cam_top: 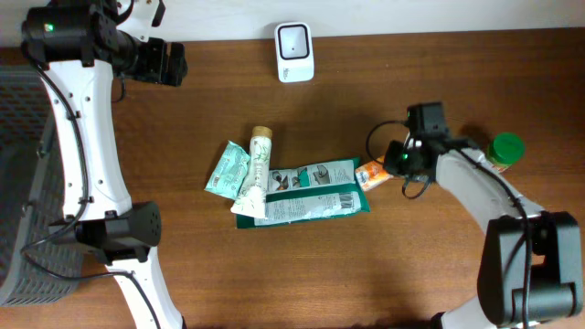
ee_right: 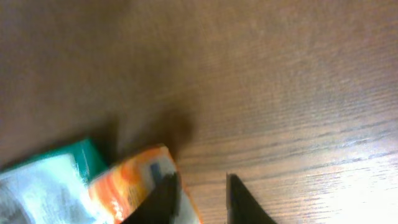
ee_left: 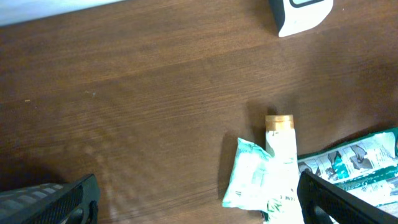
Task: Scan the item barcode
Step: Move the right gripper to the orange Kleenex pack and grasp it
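Observation:
A small orange packet (cam_top: 372,174) lies on the wooden table to the right of a pile of items. My right gripper (cam_top: 395,164) is low at the packet's right end. In the right wrist view the packet (ee_right: 134,180) lies beneath and to the left of the left finger. The right gripper (ee_right: 202,180) is open, with bare wood showing in the narrow gap. The white scanner (cam_top: 294,51) stands at the table's far edge and shows top right in the left wrist view (ee_left: 301,15). My left gripper (cam_top: 174,64) hovers far left, open wide (ee_left: 199,196) and empty.
The pile holds a white tube with a tan cap (cam_top: 259,160), a mint-green packet (cam_top: 227,171) and a teal and white pouch (cam_top: 311,192). A green-capped bottle (cam_top: 505,149) stands at the right, behind the right arm. A grey mesh basket (cam_top: 18,183) sits along the left edge.

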